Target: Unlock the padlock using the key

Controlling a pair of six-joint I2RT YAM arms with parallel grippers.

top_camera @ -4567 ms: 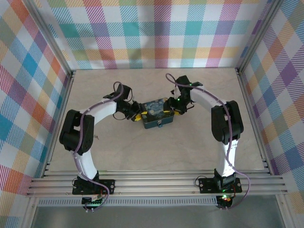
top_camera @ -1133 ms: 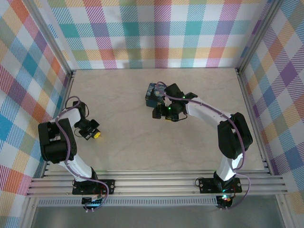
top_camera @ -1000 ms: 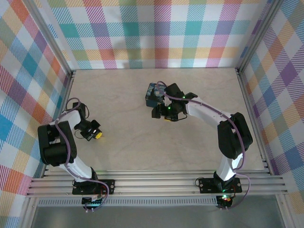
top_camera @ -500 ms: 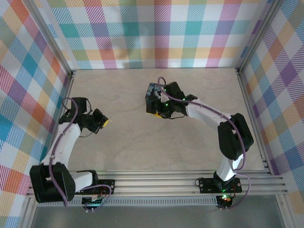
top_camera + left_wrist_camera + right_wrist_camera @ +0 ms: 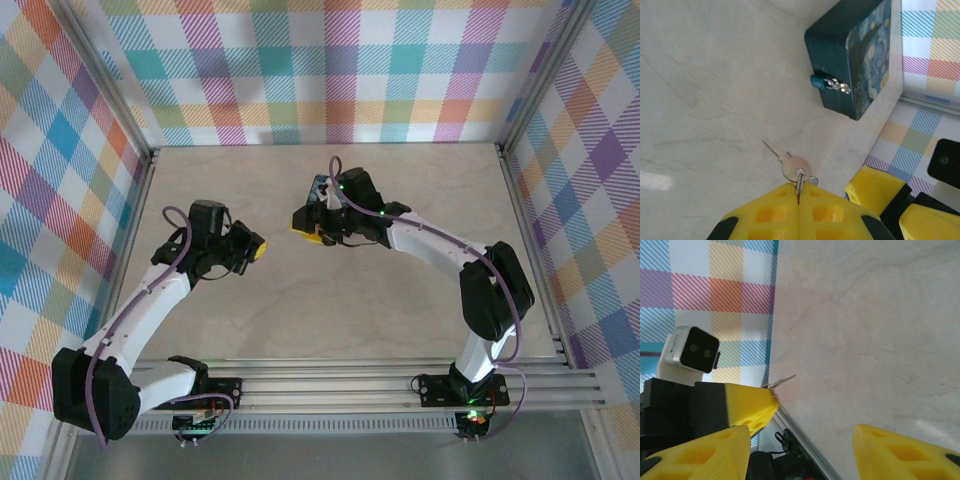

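Note:
My left gripper is shut on the key ring, and the small silver key sticks out past its yellow fingertips. Seen from above, that gripper hovers left of centre, pointing right. The dark teal box with a painted lid carries the padlock on its front latch, a short way ahead of the key. My right gripper sits beside the box, open with nothing between its fingers. In the right wrist view the left gripper's yellow finger and the key tip face it.
Checked fabric walls and aluminium rails enclose the beige table. The right arm's white links arc over the table's right half. The right gripper's yellow fingers crowd the lower right of the left wrist view.
The left arm has swung from the far left edge toward the centre, carrying the key. The right gripper has shifted slightly back and left by the box, its jaws a little narrower.

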